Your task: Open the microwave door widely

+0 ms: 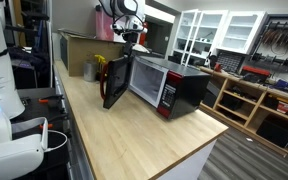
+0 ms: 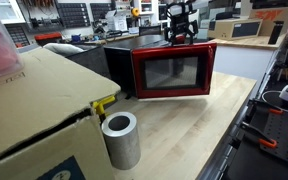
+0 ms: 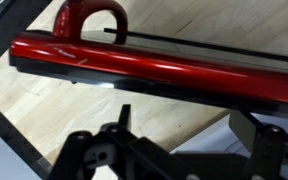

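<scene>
Red-framed, the microwave door [image 1: 116, 82] stands swung out from the microwave [image 1: 174, 88] on the wooden bench [image 1: 134, 140]. My claw [image 2: 180, 30] hovers above the door's top edge, fingers apart, gripping nothing. To widen the opening, I should push steadily along the hinge arc.

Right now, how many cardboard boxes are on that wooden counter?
1: one brown cardboard box beside the grey metal cylinder. Others may be hidden.

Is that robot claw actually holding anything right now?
No. The gripper hangs open above the top edge of the red microwave door, which stands swung out from the microwave; its fingers grip nothing.
</scene>
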